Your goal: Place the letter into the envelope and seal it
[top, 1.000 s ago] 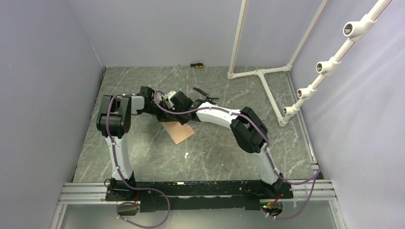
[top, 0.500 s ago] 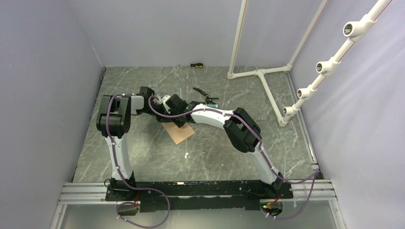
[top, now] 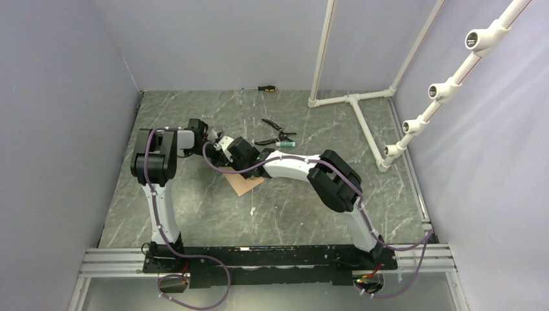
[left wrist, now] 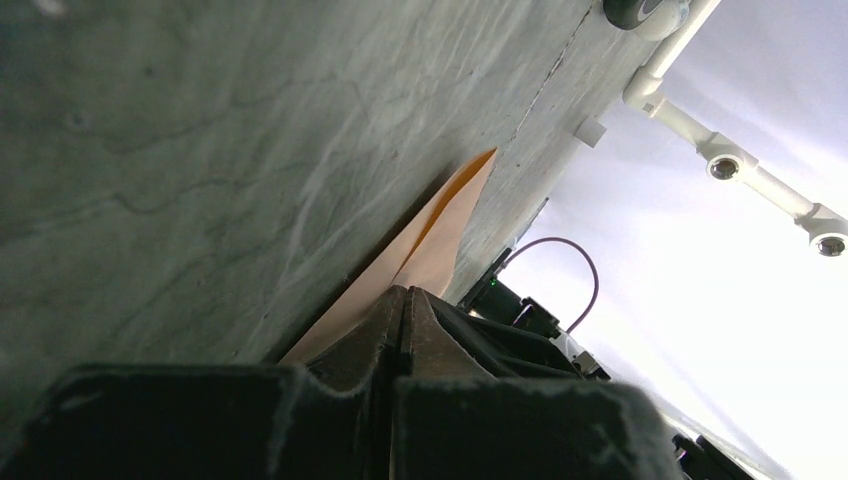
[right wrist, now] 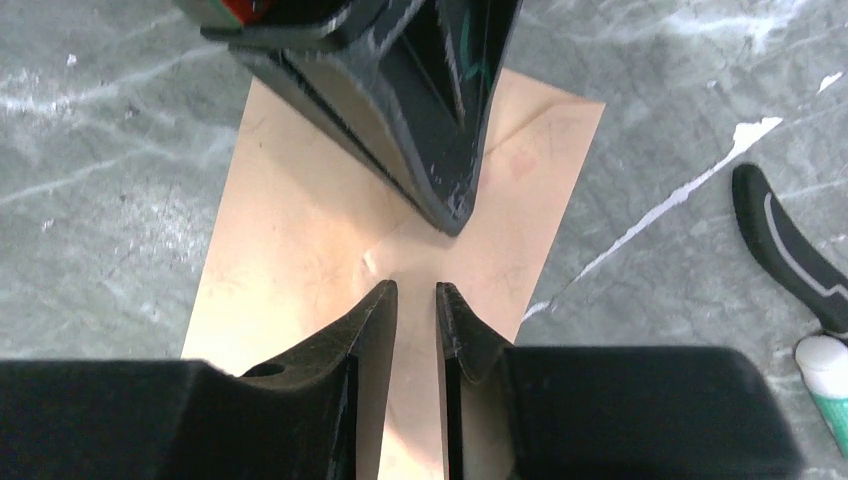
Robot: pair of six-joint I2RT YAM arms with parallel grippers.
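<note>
Over the last second the white-and-black right arm (top: 291, 162) has shifted slightly. That uncovers more of the black-handled pliers (top: 275, 136) and leaves its wrist beside the left arm (top: 158, 155). From above, the kraft-brown paper envelope (top: 246, 183) lies flat on the grey-green marbled table top (top: 194, 207), left of centre. Its far end is hidden under both wrists.

From the left wrist, the left gripper (left wrist: 405, 295) is clamped fully together with its tips down on the paper. A pointed corner of the envelope runs out ahead of them along the table.

From the right wrist, the right gripper (right wrist: 415, 292) sits low over the envelope's middle, jaws a narrow slit apart and nothing between them. The left gripper's tip bears on the paper just beyond. A diagonal fold line and a small pucker lie between the two tools. No separate salmon-brown letter is in sight; it is probably inside, though I cannot tell.

This looks like the sealing press. The left tip should stay planted so the envelope cannot slide. The right fingers should come down flat and rub along the fold away from the other tool, smoothing the pucker without snagging the flap's edge.
</note>
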